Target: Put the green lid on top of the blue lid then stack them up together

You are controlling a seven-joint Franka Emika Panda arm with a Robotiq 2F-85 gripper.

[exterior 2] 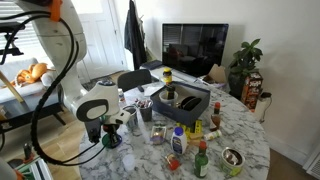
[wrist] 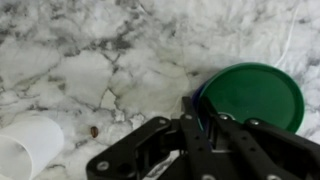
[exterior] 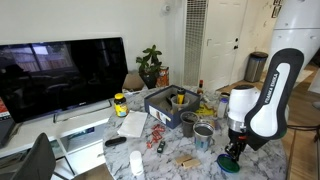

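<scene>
Green lid [wrist: 250,95] lies on the blue lid [wrist: 199,104], of which only a thin rim shows at one edge. The pincer [wrist: 200,120] sits at that rim, tips near together; a grip cannot be told. Bare table [wrist: 90,60] lies alongside, with a white cup [wrist: 25,150] well apart.

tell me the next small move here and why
Probably ease the green lid a touch toward the gripper, then back off. It already lies on the blue lid, but a blue sliver shows on that side, so it looks off-centre. Whether the jaws pinch the rim is unclear.
</scene>
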